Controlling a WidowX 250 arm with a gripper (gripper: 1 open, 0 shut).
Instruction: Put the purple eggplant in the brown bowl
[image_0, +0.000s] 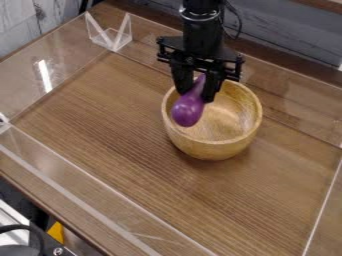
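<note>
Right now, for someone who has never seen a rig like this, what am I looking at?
There is one viewpoint: a camera looking down at a wooden table. The dark machine coming in from the top is a robot arm, and its claw points down at the table. Between its fingers is a purple toy eggplant, hanging over the left part of a round light-brown bowl. The task is to put it in there. Behind, to the left, stands a clear, wire-like object that I can't identify.
</note>
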